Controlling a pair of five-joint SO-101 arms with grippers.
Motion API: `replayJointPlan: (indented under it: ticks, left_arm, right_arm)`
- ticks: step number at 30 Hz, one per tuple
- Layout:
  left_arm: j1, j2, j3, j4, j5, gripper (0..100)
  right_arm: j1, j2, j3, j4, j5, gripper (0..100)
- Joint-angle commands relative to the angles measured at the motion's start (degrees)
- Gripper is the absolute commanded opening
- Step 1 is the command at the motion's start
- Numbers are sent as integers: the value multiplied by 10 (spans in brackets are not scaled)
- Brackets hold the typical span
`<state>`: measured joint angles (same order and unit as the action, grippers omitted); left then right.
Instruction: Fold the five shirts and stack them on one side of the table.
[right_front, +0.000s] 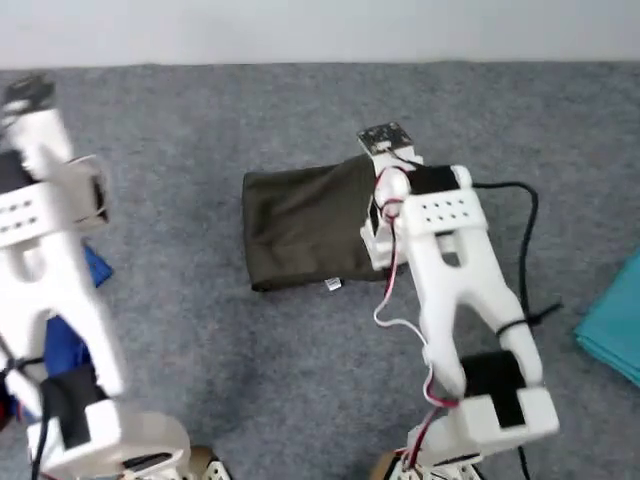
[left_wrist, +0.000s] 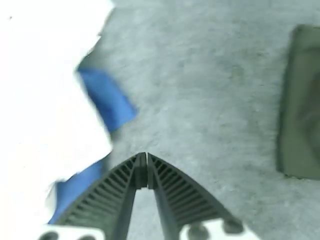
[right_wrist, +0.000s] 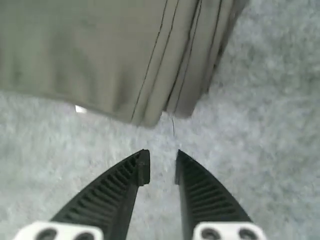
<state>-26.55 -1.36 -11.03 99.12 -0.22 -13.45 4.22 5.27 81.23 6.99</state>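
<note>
A folded dark olive shirt (right_front: 300, 226) lies on the grey table mid-way across. In the right wrist view its layered edge (right_wrist: 165, 75) sits just beyond my right gripper (right_wrist: 161, 167), which is open a little with nothing between its fingers. That arm (right_front: 440, 230) stands over the shirt's right edge. My left gripper (left_wrist: 146, 167) is shut and empty, over bare table, with the olive shirt (left_wrist: 302, 100) farther off. The left arm (right_front: 50, 260) stands at the table's left side, partly covering a blue shirt (right_front: 70, 340).
A teal folded shirt (right_front: 612, 325) lies at the right edge of the table. The blue cloth (left_wrist: 107, 100) lies close beside the left gripper. Bare grey table (right_front: 250, 370) spreads in front of the olive shirt and behind it.
</note>
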Motion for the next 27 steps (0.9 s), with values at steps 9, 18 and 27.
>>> replayJointPlan:
  ticks: [9, 18, 27]
  left_arm:
    - [-63, -41, 22, 14, 2, 8]
    - [-64, -40, 22, 13, 2, 8]
    - [-64, -30, 22, 13, 2, 8]
  right_arm:
    - [-9, 160, -185, -9, -45, 114]
    - [-27, 221, -236, -20, -47, 114]
    - [-24, 244, -236, -31, -47, 24]
